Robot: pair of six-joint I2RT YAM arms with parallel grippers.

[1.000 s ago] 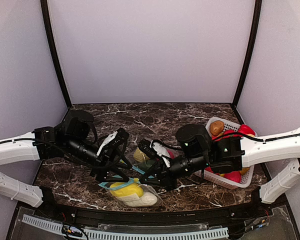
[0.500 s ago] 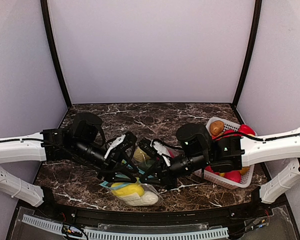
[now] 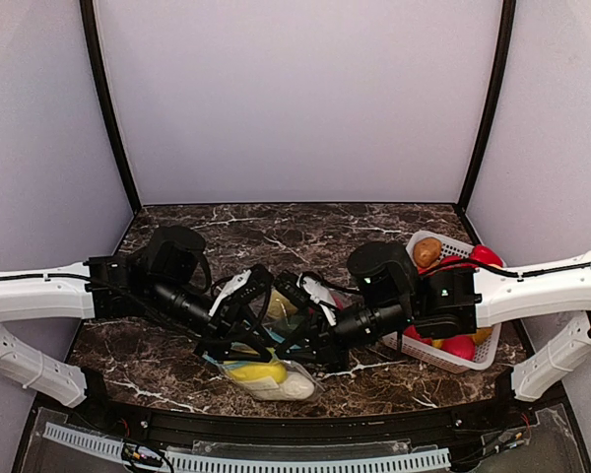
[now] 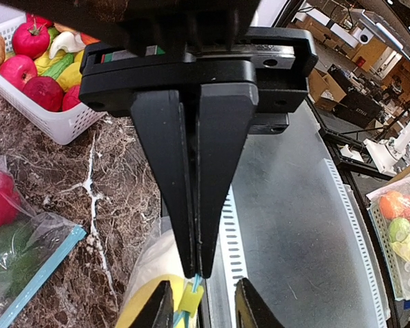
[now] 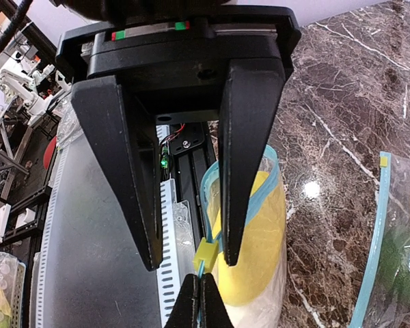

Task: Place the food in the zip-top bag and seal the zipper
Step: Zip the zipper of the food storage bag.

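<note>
Right wrist view: right claw is noted pinching the zipper of the zip-top bag; yellow slider lies just above the right claw's tips, straddled by the spread left claw; yellow food is bagged.

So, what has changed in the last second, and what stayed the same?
The left gripper moved right, toward the zip-top bag, and its jaws narrowed; they now stand open around the yellow slider, not yet gripping it. The right gripper stayed shut on the bag's zip edge. The basket did not move.
</note>
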